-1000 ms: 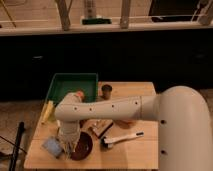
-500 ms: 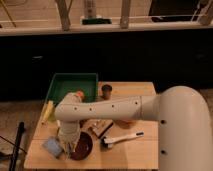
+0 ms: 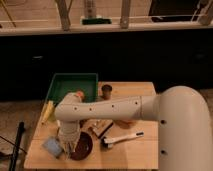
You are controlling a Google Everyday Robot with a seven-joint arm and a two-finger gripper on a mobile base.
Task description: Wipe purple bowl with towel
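The purple bowl [image 3: 84,146], dark reddish-brown and glossy, sits on the wooden table [image 3: 140,155] near its front left. My white arm reaches across from the right and bends down over the bowl's left side. My gripper [image 3: 68,146] is at the bowl's left rim, between the bowl and a pale blue-grey towel [image 3: 52,146] lying flat just left of it. The arm hides part of the bowl.
A green tray [image 3: 72,86] stands at the back left. A small dark cup [image 3: 106,90] is behind the arm. A white-handled brush [image 3: 121,138] lies right of the bowl, a brown packet [image 3: 101,128] beside it. A yellow object [image 3: 48,111] lies at the left edge.
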